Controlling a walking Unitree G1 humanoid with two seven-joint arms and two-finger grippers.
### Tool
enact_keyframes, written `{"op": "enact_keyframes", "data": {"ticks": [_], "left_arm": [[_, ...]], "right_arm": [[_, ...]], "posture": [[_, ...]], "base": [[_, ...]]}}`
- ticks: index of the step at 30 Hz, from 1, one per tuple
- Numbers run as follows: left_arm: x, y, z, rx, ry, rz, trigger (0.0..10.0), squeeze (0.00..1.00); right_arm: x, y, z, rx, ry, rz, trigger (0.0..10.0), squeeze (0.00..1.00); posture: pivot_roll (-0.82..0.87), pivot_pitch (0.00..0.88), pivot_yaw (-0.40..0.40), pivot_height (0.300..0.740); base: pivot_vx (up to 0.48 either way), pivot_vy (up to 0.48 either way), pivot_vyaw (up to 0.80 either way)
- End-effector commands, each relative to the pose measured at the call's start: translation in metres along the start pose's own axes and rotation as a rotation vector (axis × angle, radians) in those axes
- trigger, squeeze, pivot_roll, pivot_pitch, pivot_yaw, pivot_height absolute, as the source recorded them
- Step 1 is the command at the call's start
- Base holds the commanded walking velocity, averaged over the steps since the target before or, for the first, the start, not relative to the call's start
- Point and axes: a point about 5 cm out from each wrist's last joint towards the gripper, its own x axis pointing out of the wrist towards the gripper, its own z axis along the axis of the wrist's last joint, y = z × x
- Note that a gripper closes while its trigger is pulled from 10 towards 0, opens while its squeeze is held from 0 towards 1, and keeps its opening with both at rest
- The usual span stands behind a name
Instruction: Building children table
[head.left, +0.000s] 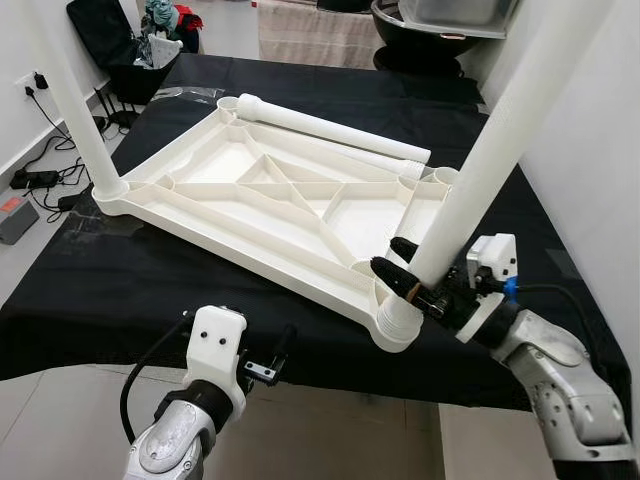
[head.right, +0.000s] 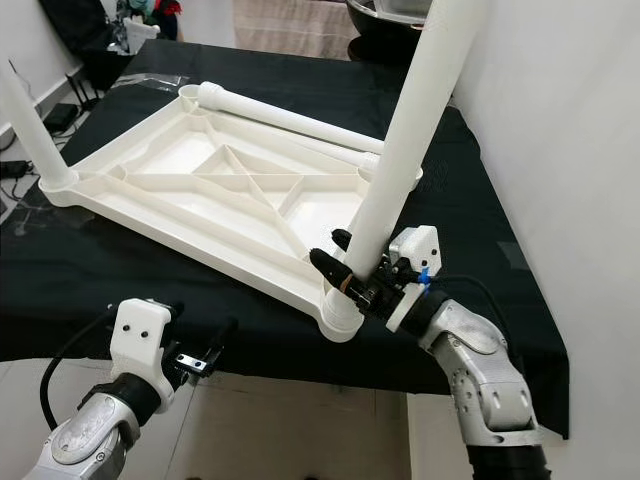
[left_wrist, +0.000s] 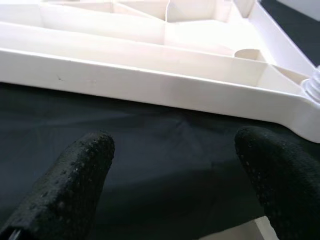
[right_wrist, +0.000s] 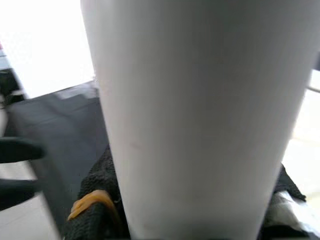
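The tabletop (head.left: 270, 200) lies upside down on the black cloth (head.left: 120, 290) while the right gripper (head.left: 405, 272), clamped round a leg (head.left: 480, 170), seats it in the near corner socket (head.left: 395, 325) (left gripper (head.left: 268, 360) idle, fingers apart); next, probably twisting it home.

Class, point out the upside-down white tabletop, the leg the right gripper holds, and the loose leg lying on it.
tabletop (head.left: 250, 190), left eye view, ribbed underside
held leg (head.left: 480, 170), left eye view, mid shaft
loose leg (head.left: 330, 128), left eye view, mid shaft

A black cloth (head.left: 250, 300) covers the work surface. On the tiled floor (head.left: 40, 400) at the far left lie black cables (head.left: 45, 180) and a power strip. A dark bag with clothes (head.left: 150, 40) sits at the far left, a striped towel (head.left: 310, 35) beside it.
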Motion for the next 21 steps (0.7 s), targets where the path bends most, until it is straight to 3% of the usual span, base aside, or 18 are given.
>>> {"op": "enact_keyframes", "data": {"ticks": [1, 2, 6, 13, 14, 15, 16, 18, 20, 21], "left_arm": [[0.0, 0.001, -0.004, 0.008, 0.019, 0.008, 10.0, 0.0], [0.0, 0.001, -0.004, 0.008, 0.019, 0.008, 10.0, 0.0], [0.002, 0.001, -0.004, 0.009, 0.014, 0.006, 10.0, 0.0], [0.003, 0.001, -0.002, 0.011, 0.011, 0.004, 10.0, 0.0], [0.003, 0.0, -0.002, 0.01, 0.009, 0.004, 10.0, 0.0], [0.003, 0.0, -0.002, 0.01, 0.009, 0.004, 10.0, 0.0], [0.003, -0.001, -0.002, 0.009, 0.007, 0.001, 10.0, 0.0], [0.003, -0.001, -0.002, 0.009, 0.007, 0.001, 10.0, 0.0], [0.004, -0.002, -0.002, 0.005, 0.005, -0.005, 10.0, 0.0], [0.004, -0.002, -0.002, 0.005, 0.005, -0.005, 10.0, 0.0]], "right_arm": [[-0.004, -0.01, -0.015, -0.019, 0.083, -0.118, 0.0, 0.0], [-0.004, -0.01, -0.015, -0.019, 0.083, -0.118, 0.0, 0.0], [0.001, -0.027, -0.026, -0.022, 0.125, -0.374, 0.0, 0.0], [0.005, -0.025, -0.031, -0.036, 0.156, -0.478, 0.0, 0.0], [0.007, -0.025, -0.032, -0.024, 0.162, -0.557, 0.0, 0.0], [0.007, -0.025, -0.032, -0.024, 0.162, -0.557, 0.0, 0.0], [0.012, -0.025, -0.031, -0.04, 0.178, -0.662, 0.0, 0.0], [0.012, -0.025, -0.031, -0.04, 0.178, -0.662, 0.0, 0.0], [0.024, -0.019, -0.028, -0.034, 0.19, -0.833, 0.0, 0.0], [0.024, -0.019, -0.028, -0.034, 0.19, -0.833, 0.0, 0.0]], "posture": [[0.08, 0.167, -0.099, 0.74], [0.08, 0.167, -0.099, 0.74], [0.08, 0.172, -0.1, 0.74], [0.08, 0.176, -0.101, 0.74], [0.08, 0.177, -0.102, 0.74], [0.08, 0.177, -0.102, 0.74], [0.08, 0.179, -0.1, 0.74], [0.08, 0.179, -0.1, 0.74], [0.08, 0.182, -0.098, 0.74], [0.08, 0.182, -0.098, 0.74]], "base": [[0.0, 0.0, 0.0], [0.0, 0.0, 0.0], [0.0, 0.0, 0.0], [0.0, 0.0, 0.0], [0.0, 0.0, 0.0], [0.0, 0.0, 0.0], [0.0, 0.0, 0.0], [0.0, 0.0, 0.0], [0.0, 0.0, 0.0], [0.0, 0.0, 0.0]]}}
